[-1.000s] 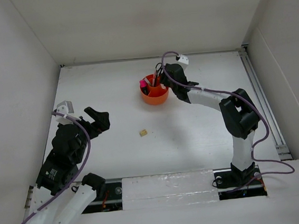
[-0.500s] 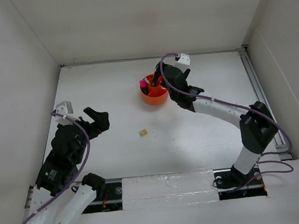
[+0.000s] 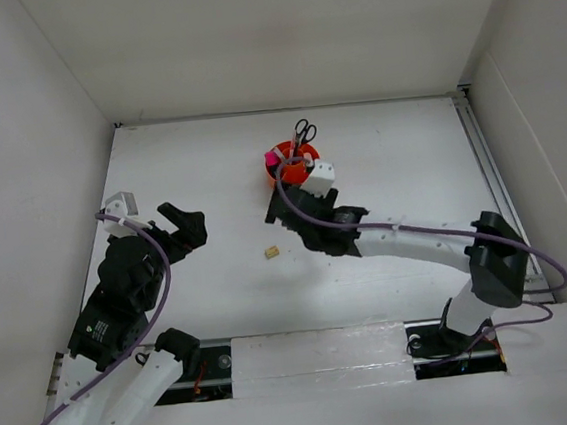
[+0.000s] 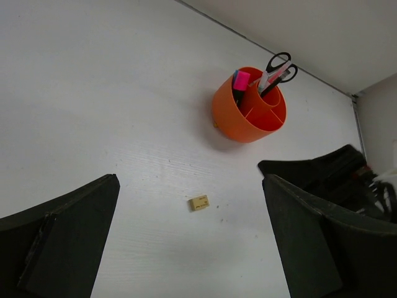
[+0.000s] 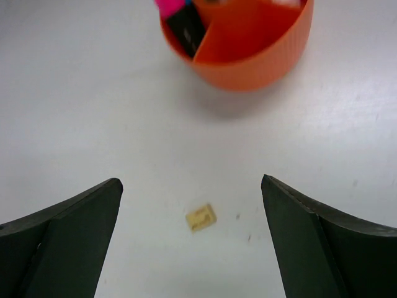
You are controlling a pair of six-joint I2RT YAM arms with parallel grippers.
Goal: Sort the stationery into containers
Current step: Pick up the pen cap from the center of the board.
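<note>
One eraser (image 5: 201, 218) is seen lying on the table (image 3: 408, 150), well apart from the orange organiser (image 4: 249, 107). The scissors (image 4: 279, 67) and a pink-capped highlighter (image 4: 241, 79) are stood in it; what else it holds cannot be made out clearly. The right gripper (image 5: 190, 180) is poised near the eraser, jaws spread wide, nothing between them. The left gripper (image 4: 190, 179) is likewise wide and empty, off to the side. The eraser's pick is judged to be in hand: a descent astride it is called for, then a closing.
</note>
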